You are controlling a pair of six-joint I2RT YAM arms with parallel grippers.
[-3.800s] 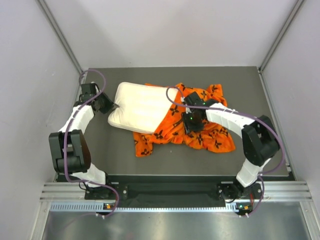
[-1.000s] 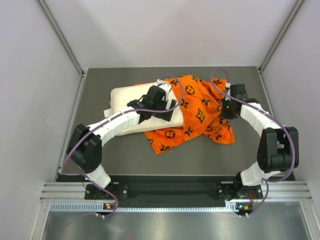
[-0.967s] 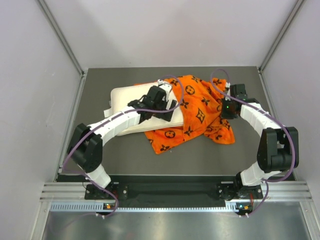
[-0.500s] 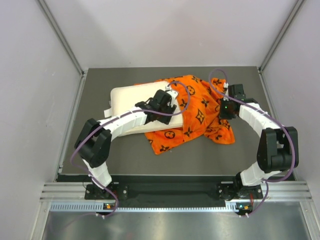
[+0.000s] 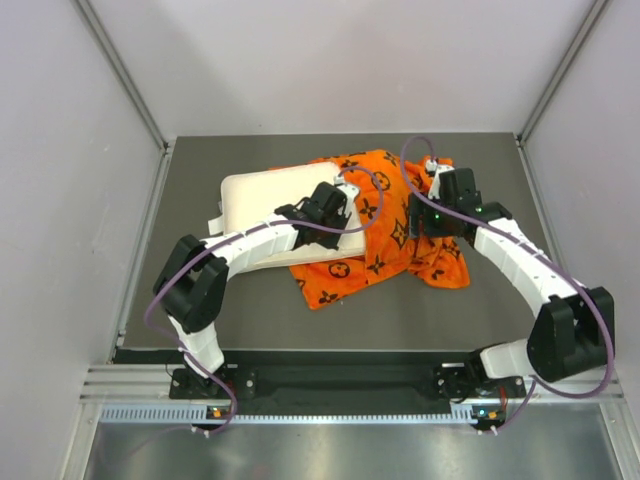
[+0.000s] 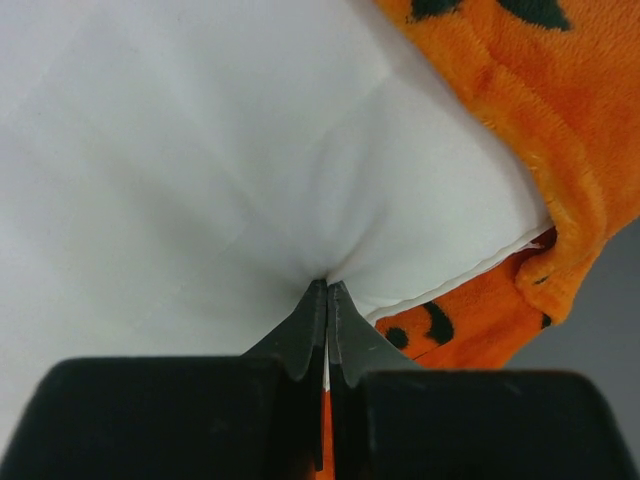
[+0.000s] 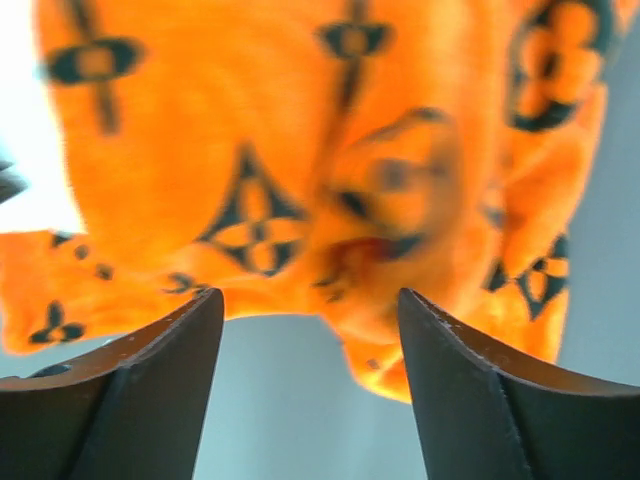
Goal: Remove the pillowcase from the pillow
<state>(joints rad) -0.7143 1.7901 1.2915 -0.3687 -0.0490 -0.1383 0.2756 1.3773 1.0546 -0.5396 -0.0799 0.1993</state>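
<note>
The cream pillow lies at the table's back left, its right end still under the orange pillowcase, which spreads to the right. My left gripper sits on the pillow's near right corner. In the left wrist view it is shut, pinching a fold of the pillow, with the pillowcase edge just to its right. My right gripper hovers over the pillowcase's right part. In the right wrist view it is open and empty, with the pillowcase beyond the fingertips.
The dark grey table is walled by pale panels at left, back and right. A metal rail runs along the near edge by the arm bases.
My left gripper came from the pillow's left end to its right corner and stays pinched there. My right gripper has moved left from the pillowcase's right edge to above the cloth.
</note>
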